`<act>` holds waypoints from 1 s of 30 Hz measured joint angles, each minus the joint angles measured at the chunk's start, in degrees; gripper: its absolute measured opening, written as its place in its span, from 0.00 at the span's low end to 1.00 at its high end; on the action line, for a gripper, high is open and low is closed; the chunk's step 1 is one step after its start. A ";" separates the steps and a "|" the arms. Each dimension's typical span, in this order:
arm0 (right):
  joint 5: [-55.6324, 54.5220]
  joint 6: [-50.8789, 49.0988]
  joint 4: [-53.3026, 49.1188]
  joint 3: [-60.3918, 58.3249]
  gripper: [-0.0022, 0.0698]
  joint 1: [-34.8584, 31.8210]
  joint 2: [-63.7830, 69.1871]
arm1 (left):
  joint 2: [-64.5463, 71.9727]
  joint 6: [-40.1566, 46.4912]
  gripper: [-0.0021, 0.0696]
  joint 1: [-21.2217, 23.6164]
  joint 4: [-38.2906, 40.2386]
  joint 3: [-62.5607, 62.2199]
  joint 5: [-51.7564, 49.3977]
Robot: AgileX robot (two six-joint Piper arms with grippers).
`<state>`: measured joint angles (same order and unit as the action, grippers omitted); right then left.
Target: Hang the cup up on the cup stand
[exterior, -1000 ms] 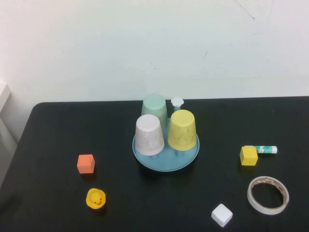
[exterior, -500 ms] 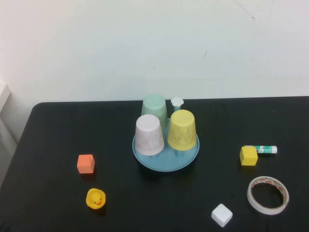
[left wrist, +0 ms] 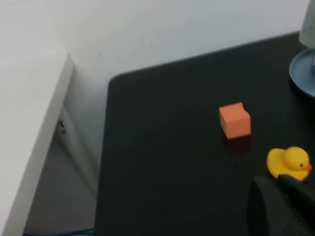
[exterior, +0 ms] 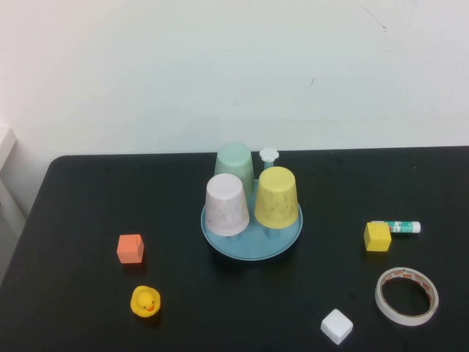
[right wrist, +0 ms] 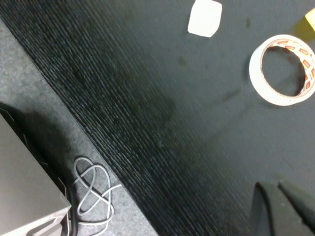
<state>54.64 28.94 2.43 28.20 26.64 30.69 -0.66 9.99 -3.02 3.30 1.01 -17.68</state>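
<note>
High view
Table: black top against a white wall.
Stand: round light-blue dish at the table's middle, toward the far edge.
Cup: yellow, upside down on the stand's right side, over a peg.
Speckled cup: white, upside down on the stand's left side, just beside the cup.
Green cup: upside down at the far side of the stand, behind the speckled cup.
Peg cap: white flower shape, bare, just beyond the cup.
Orange block: left of the stand, well apart from it.
Duck: yellow, near side of the orange block.
Yellow block: right of the stand.
Glue stick: lying flat, just beyond the yellow block.
Tape: roll lying flat near the right near corner.
White block: left of the tape, at the near edge.
My arms: neither shows here.

Left wrist view
Left pincer: dark tips at the picture's edge, above the near-left part of the table by the duck; they lie close together with nothing between them.
Orange block: just beyond the duck.
Stand: only its rim shows at the edge.

Right wrist view
Right pincer: dark tips over the table's near-right edge, fully shut, holding nothing.
Tape: flat on the table, beyond my tips.
White block: near the tape.
Cable: grey loops on the floor off the table's edge.
</note>
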 joint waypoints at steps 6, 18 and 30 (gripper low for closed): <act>0.00 0.00 0.15 0.00 0.03 0.00 0.00 | -0.04 0.00 0.03 0.00 0.36 0.00 -0.63; 0.00 0.02 0.15 0.00 0.03 0.00 0.00 | -0.04 -5.94 0.03 0.00 1.77 0.00 -0.74; 0.00 0.02 0.15 0.00 0.03 0.00 0.00 | -0.13 -7.08 0.03 -0.10 2.03 -0.07 -0.74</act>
<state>54.64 28.96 2.57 28.20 26.64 30.69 -0.79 2.90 -3.12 5.33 0.94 -18.42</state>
